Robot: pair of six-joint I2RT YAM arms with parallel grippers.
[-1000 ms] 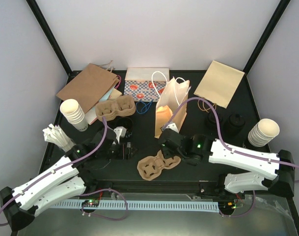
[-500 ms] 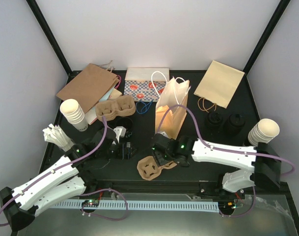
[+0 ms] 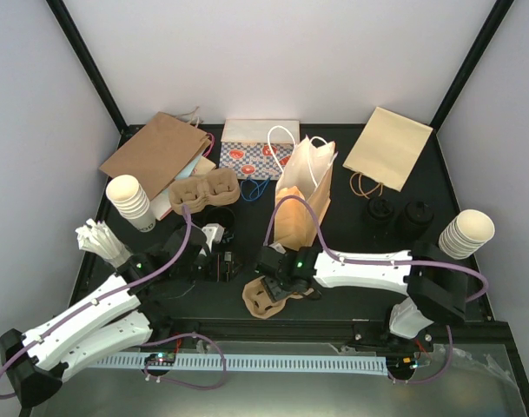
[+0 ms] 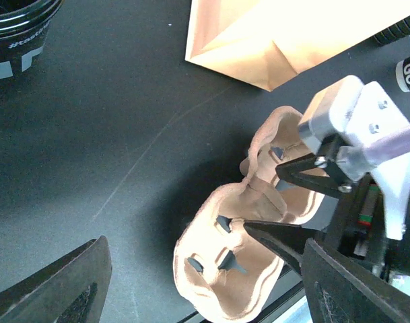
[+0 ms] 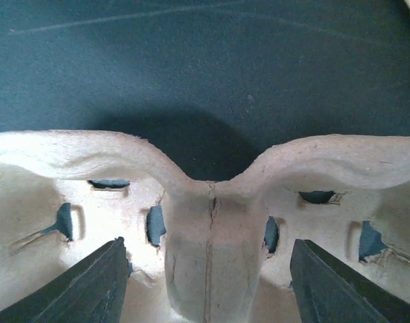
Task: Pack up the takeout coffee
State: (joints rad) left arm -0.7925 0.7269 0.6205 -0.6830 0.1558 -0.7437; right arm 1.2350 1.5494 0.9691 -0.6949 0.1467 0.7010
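From above, your right tool [image 3: 273, 285] sits over the tray [image 3: 257, 304], just in front of the standing bag [image 3: 303, 187]. The left tool [image 3: 219, 261] hangs close by on the left. Your left wrist shows its jaws spread wide and empty, with a black cup [image 4: 15, 23] at the top-left corner, well apart from the tray. Your right wrist shows that tool open, its jaws astride the tray's middle ridge, gripping nothing.

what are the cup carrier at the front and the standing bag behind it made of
Cup carrier: looks like moulded pulp cardboard, matte tan, fibrous, with ragged slot edges and a cracked centre ridge. Standing bag: likely thin paper, matte cream, sharply creased; light seems to glow through it.
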